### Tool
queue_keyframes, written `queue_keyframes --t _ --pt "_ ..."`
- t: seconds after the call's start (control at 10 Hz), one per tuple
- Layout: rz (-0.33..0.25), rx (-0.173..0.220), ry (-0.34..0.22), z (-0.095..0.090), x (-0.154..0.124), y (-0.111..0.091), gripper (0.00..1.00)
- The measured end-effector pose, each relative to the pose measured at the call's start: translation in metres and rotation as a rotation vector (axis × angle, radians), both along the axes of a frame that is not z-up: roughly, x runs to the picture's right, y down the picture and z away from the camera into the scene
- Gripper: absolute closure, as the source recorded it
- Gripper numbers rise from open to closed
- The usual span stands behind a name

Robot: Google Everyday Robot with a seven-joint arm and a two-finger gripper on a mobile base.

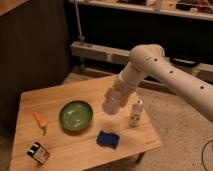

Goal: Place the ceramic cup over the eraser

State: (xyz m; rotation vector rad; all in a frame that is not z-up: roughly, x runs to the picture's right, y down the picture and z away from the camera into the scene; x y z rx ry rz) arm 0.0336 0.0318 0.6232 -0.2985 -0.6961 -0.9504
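A light wood table (145,142) with a green bowl (76,115) on it, a bit left of the middle. To the right of the bowl and up in the air, a white gripper (115,97) at the end of a fat white arm (150,62), stretched in from the far right. Shut tight on the cup (110,105), a plain white one, tilted on a slant. Held above the table, not touching it, just past the bowl's right edge. Further right of the bowl, beyond the cup, a small white bottle (135,114) standing up on the table. In front of the bowl and a little to the right, a flat blue pad (107,139). Left of the bowl, close by, an orange carrot (39,120) lying down. In front of the bowl and off to the left, near the table's front corner, the eraser (38,153), a little block with black, white and red bands. Well apart from the cup, with the bowl between the two. Out in the open on the wood.
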Motion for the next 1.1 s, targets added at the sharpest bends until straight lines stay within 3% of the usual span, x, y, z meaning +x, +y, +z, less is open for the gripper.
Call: queue_keyframes --t 0.4,0.6,0.8,1.1 --pt "-0.106 0.135 -0.054 -0.102 -0.033 -0.006 1.0" --pt "-0.177 0.2 -0.08 -0.145 -0.068 -0.005 1.0" --pt "-0.241 0.24 -0.113 -0.172 -0.108 -0.005 1.0" --pt "-0.37 0.276 -0.189 -0.189 -0.199 -0.008 1.0"
